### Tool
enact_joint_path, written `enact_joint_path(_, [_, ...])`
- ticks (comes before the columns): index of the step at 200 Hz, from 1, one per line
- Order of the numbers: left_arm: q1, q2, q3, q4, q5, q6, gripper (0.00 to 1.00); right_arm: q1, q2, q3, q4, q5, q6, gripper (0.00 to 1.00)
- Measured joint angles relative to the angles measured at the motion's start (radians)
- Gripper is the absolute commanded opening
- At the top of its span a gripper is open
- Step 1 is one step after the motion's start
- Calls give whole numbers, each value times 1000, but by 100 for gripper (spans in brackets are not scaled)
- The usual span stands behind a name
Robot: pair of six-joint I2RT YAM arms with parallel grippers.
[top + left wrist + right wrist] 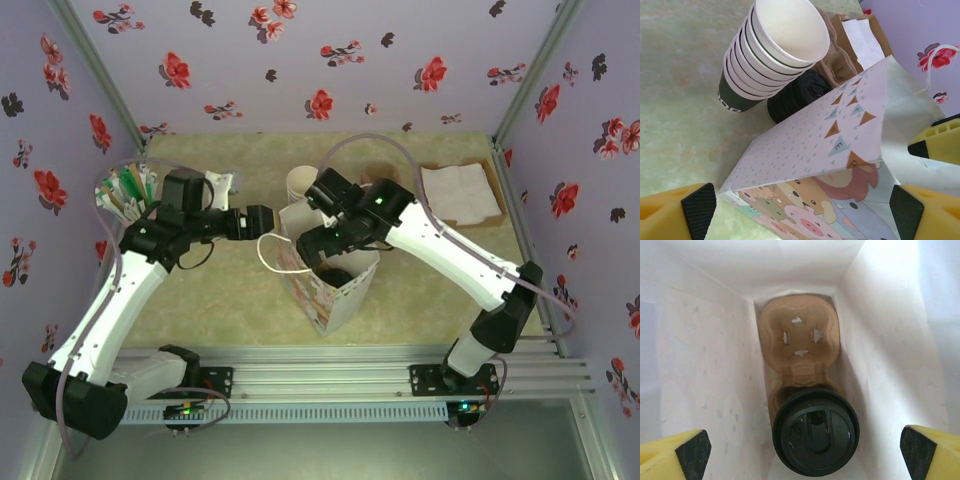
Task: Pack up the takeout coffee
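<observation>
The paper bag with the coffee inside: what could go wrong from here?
The right gripper hangs open inside the paper bag, above the takeout coffee; lifting out, a finger may catch a wall and tip the bag.
The left gripper stands open at the bag's edge, so nothing seems to steady it.
The carrier has one slot empty; the load may lean.

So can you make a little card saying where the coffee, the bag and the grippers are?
bag: upright, top open
coffee: lidded cup, in the cardboard carrier at the bag's bottom
right gripper: open, above the cup at the bag's mouth
left gripper: open, straddling the bag's edge
spare cups: stacked beside the bag
</observation>
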Motion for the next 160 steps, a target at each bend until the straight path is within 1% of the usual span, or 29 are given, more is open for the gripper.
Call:
enact_joint_path(60, [0, -64, 0, 0, -29, -13, 93, 4, -99, -1, 63, 0, 4, 99])
enact_joint_path(113, [-2, -152, 1, 0, -70, -30, 93, 4, -218, -39, 136, 3, 7, 95])
enact_joint_path(160, [-2, -226, 1, -10, -97, -49, 87, 4, -317, -69, 166, 41, 15, 91])
